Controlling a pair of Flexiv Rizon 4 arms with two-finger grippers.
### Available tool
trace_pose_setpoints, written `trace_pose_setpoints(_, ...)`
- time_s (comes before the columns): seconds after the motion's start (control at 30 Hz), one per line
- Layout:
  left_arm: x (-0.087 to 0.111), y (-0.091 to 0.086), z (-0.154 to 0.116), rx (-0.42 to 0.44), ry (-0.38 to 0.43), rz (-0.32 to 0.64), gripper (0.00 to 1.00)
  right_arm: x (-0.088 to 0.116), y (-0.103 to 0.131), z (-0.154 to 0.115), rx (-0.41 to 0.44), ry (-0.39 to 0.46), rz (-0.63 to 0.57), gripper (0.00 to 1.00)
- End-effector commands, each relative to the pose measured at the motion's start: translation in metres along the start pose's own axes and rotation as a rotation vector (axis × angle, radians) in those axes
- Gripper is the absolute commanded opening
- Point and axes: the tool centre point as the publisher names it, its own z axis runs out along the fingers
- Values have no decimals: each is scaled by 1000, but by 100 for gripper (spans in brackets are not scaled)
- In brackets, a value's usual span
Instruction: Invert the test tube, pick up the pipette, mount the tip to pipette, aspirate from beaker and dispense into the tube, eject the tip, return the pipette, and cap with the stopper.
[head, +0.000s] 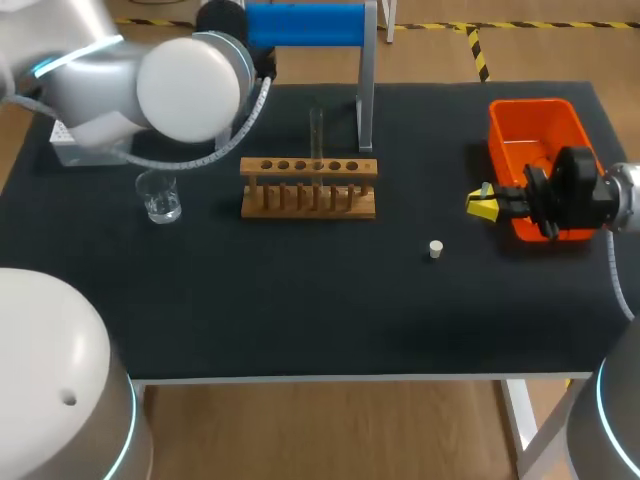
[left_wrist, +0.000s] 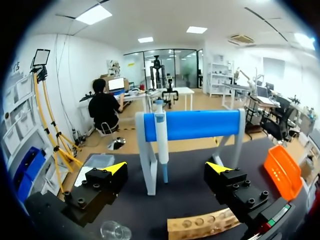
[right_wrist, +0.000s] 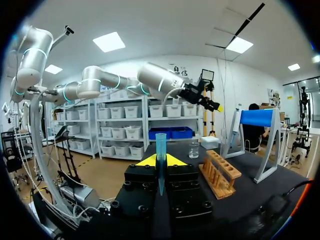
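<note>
The right gripper has both yellow-tipped fingers pressed against a blue pipette tip, held between them with its wide end outward. Ahead and to one side, on the black table, stands a wooden tube rack. A glass beaker and a blue-barred stand are beyond it, with the left arm overhead.
</note>
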Motion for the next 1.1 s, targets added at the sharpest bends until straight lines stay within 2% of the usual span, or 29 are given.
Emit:
trace_pose_setpoints(0.03,5,-4,18,16,-2,1,100,1,0,-1,0,1,-1,0)
trace_pose_setpoints(0.2,4,-10,31,39,-17,-20,100,1,0,-1,0,1,-1,0)
trace_pose_setpoints(0.4,11,-11,46,54,5,-38,100,1,0,-1,0,1,-1,0)
trace_pose_setpoints(0.77,15,-15,73,61,-4,-36,100,1,0,-1,0,1,-1,0)
trace_pose_setpoints(0.83,15,-17,77,63,-7,-30,78,1,0,-1,0,1,-1,0)
trace_pose_setpoints(0.87,15,-18,79,64,-7,-29,73,1,0,-1,0,1,-1,0)
trace_pose_setpoints(0.93,15,-20,82,67,-10,-24,66,1,0,-1,0,1,-1,0)
trace_pose_setpoints(1.1,12,-24,89,72,-15,-22,62,1,0,-1,0,1,-1,0)
